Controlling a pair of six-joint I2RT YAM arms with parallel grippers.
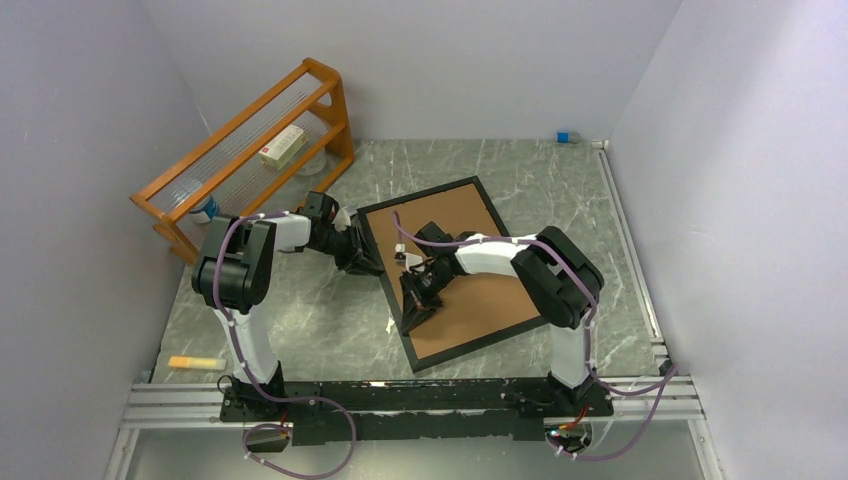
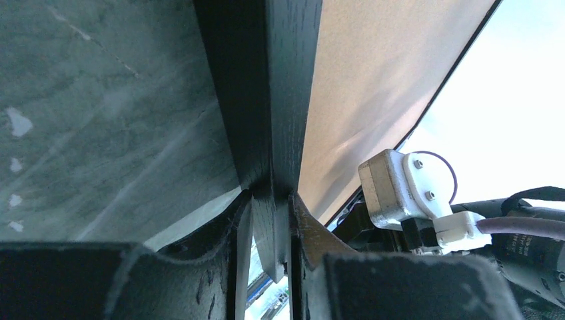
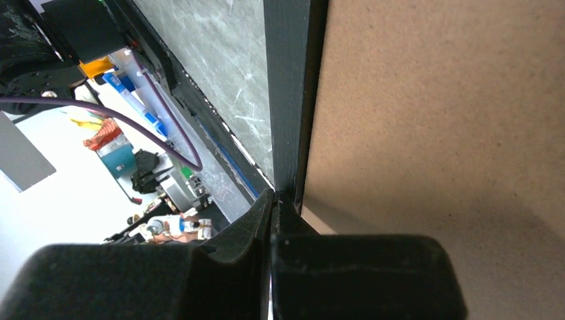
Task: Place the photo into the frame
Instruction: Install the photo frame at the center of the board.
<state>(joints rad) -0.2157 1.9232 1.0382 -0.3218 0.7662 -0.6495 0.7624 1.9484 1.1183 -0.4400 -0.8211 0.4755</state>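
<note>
I look down on a green marbled table [image 1: 320,315]. At its far corner on my left stands an orange wooden rack [image 1: 338,115], with a white box [image 1: 282,147] lying on its clear shelf. A small orange stick [image 1: 195,362] lies near the left edge. A small blue thing [image 1: 564,137] sits by the back wall. A brown board [image 1: 490,295] lies flat in the middle.

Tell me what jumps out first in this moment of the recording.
A large black frame lies slantwise mid-table, its brown backing board facing up. Both arms meet at its left-hand rail: the left gripper has its jaws clamped on the rail, while the right gripper has its jaws shut at the rail-board seam. No photo shows.
</note>
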